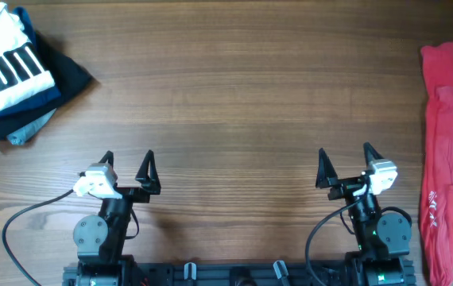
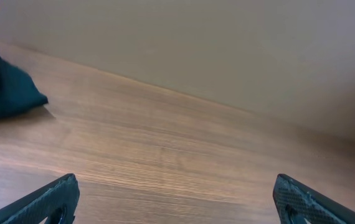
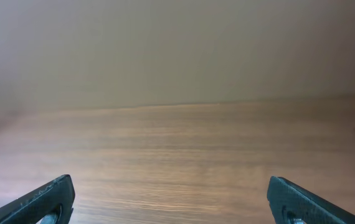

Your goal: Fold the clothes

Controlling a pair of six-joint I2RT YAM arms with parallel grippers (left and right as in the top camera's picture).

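Overhead, most of the red T-shirt, right wrist, perhaps just its edge

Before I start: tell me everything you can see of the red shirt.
The red shirt lies unfolded, bunched into a long rumpled strip along the right edge of the table, and the frame cuts part of it off. It looks like soft cotton, with overlapping folds and a faint trace of white print toward the end nearer the robot. It rests only on the wood. The right claw stands open beside it, not touching. Each wrist view catches just a red sliver.
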